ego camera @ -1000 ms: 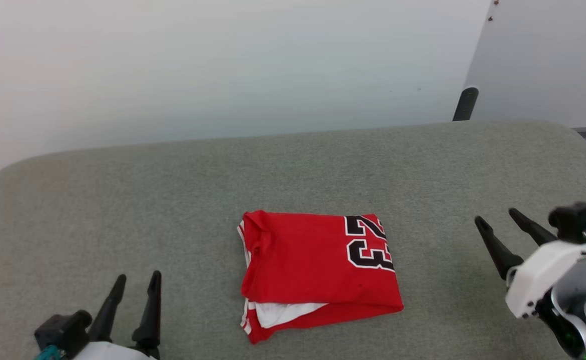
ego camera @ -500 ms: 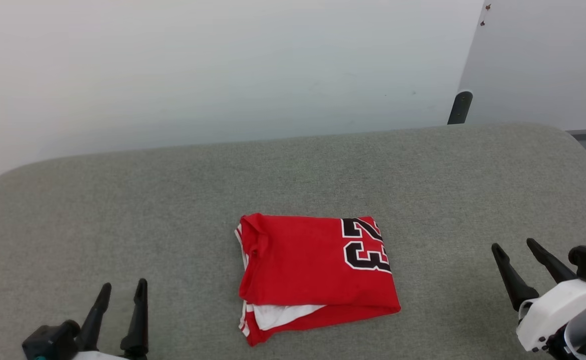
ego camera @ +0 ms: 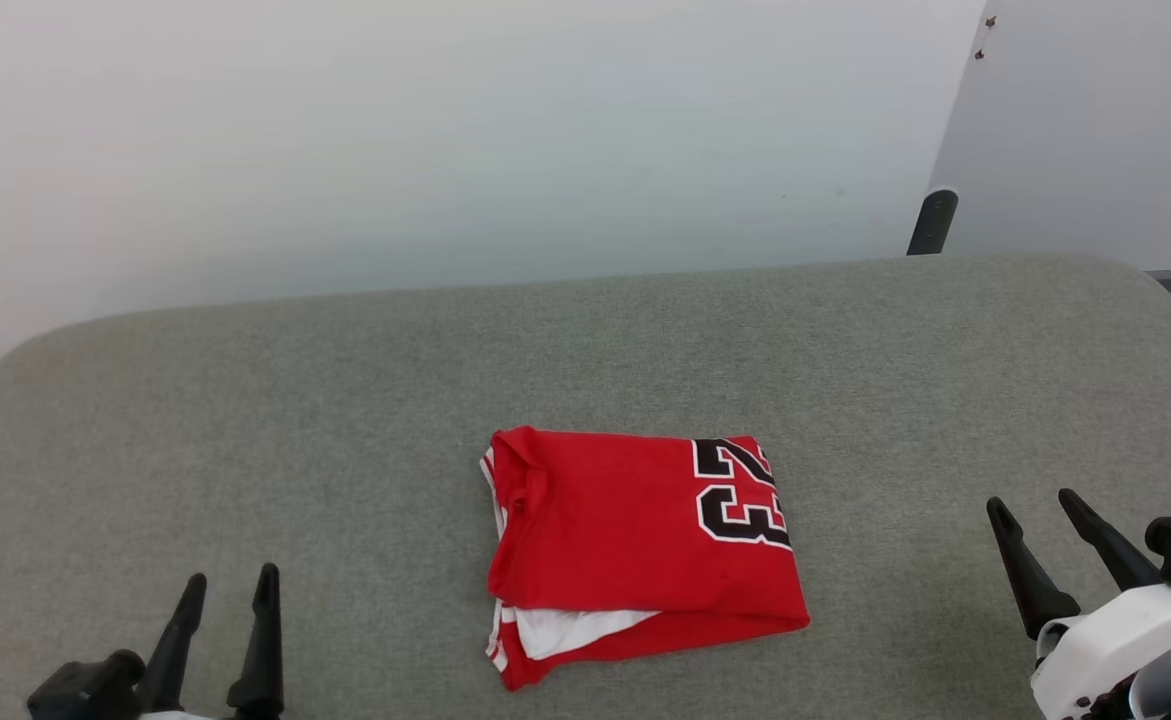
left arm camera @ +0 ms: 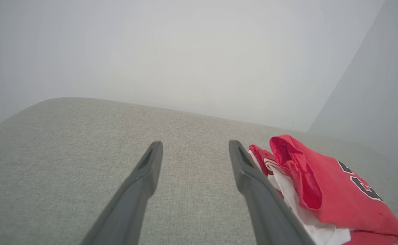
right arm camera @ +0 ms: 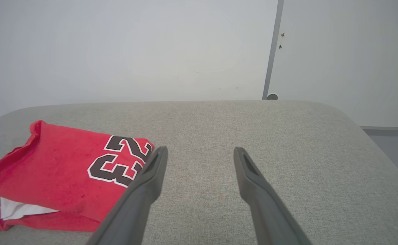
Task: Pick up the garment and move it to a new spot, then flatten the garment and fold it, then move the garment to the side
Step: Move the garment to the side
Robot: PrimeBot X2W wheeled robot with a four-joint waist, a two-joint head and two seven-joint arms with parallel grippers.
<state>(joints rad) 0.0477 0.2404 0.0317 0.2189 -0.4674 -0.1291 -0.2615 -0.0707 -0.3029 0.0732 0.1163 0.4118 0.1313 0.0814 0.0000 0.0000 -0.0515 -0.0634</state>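
Two grippers hover with fingers spread, holding nothing: left gripper (ego camera: 231,576) at seven o'clock, right gripper (ego camera: 1030,499) at four o'clock. Between them, well apart from both, the folded red jersey (ego camera: 635,530) lies mid-cushion (ego camera: 345,400), number 23 showing.

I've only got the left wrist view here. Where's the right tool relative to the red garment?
Observer: The right tool hangs off the garment's right side, apart from it, fingers spread.
Operator: Is anything beyond the cushion?
Observer: A dark post stands behind the grey cushion's far right edge.
Operator: What's printed on the garment?
Observer: A black 23 outlined in white, at its right end.
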